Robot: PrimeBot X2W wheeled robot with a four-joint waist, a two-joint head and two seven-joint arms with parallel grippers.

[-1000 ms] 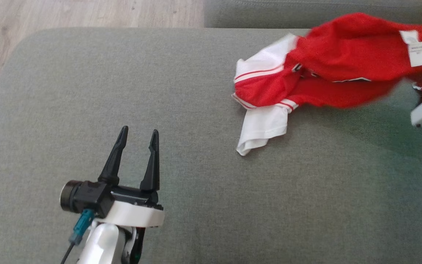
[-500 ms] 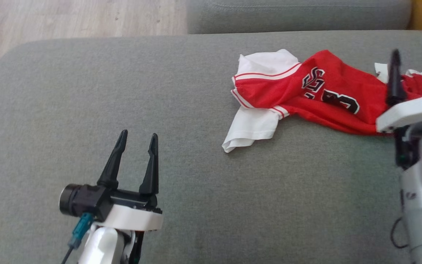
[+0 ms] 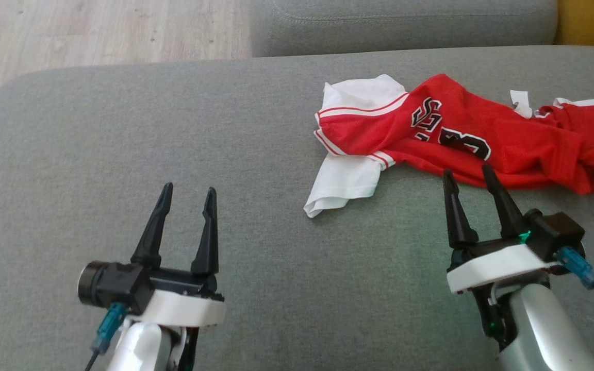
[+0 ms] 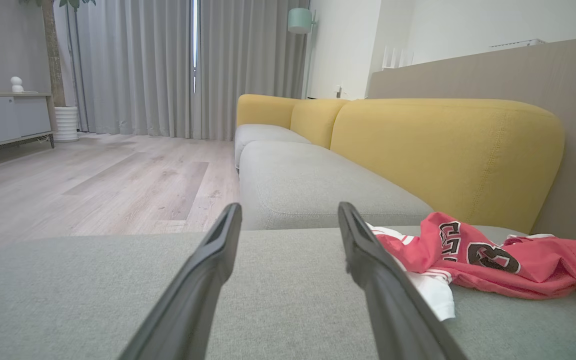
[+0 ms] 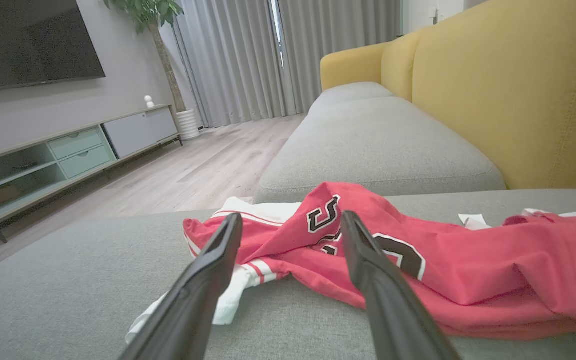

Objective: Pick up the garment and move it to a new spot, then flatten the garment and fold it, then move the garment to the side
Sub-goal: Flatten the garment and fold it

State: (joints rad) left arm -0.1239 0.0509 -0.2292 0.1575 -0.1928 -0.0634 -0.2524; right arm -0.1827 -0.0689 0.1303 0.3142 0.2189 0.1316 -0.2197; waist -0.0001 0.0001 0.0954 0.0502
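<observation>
The garment (image 3: pixel 482 149) lies crumpled along the far edge of the sofa cushion (image 3: pixel 121 154), toward its right corner. Our left gripper (image 3: pixel 188 189) and right gripper (image 3: pixel 467 170) both stand spread and empty, the right just short of the cloth. Pinching two bunched layers together would, we judge, drag folds along instead of flattening them.

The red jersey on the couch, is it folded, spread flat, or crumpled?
Crumpled. The red jersey lies bunched and wrinkled on the grey cushion, with a white sleeve sticking out.

garment (image 3: pixel 513 149) dropped onto cushion (image 3: pixel 199 144), right claw (image 3: pixel 467 171) opened, pulled back
</observation>
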